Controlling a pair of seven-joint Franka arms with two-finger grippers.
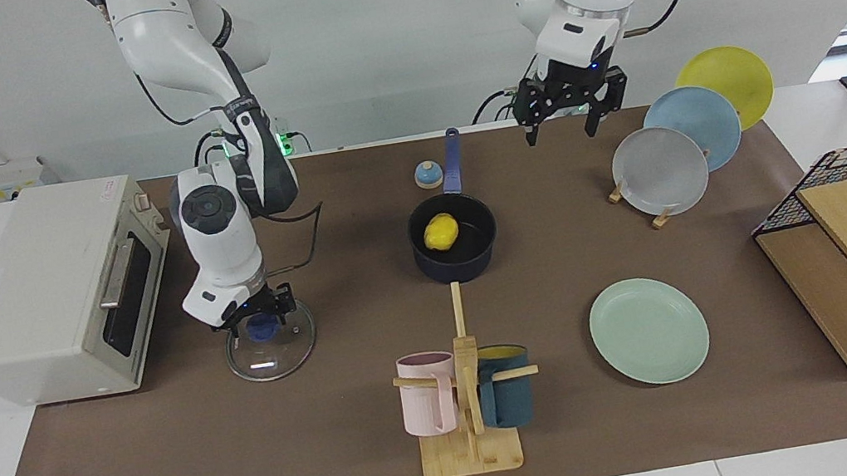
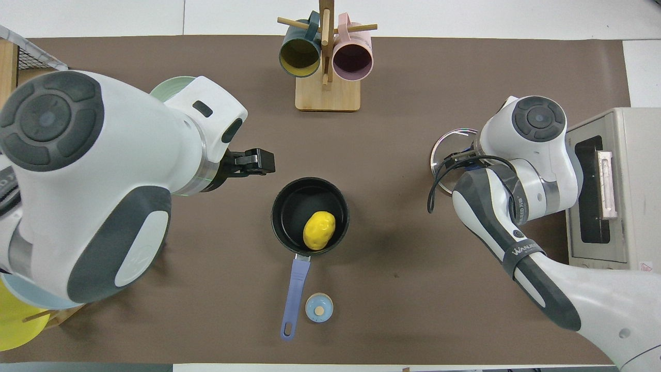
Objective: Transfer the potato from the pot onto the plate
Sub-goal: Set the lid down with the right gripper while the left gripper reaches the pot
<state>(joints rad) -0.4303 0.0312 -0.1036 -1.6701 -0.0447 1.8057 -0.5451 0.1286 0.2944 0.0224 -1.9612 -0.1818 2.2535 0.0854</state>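
Potato (image 1: 440, 232) is lying in the pot (image 1: 455, 248), mid-table. Left gripper (image 1: 564, 119) is hanging with its jaws spread, up in the air and well apart from the pot. Right gripper (image 1: 260, 321) is sitting spread around the glass lid (image 1: 273, 353) knob. Plate (image 1: 649, 330) is sitting unloaded.

- The potato (image 1: 441, 231) is seen in the pot (image 1: 455, 248), at mid-table; the pot's handle (image 1: 451, 161) is pointed toward the robots.
- A bell (image 1: 428, 175) is placed beside the handle.
- The plate (image 1: 649, 330) is set farther from the robots than the pot, toward the left arm's end.
- A plate rack (image 1: 661, 170) is stood nearer to the robots than the plate.
- A mug stand (image 1: 469, 433) is positioned farther out than the pot.
- A glass lid (image 1: 272, 351) is laid toward the right arm's end, in front of an oven (image 1: 54, 291).
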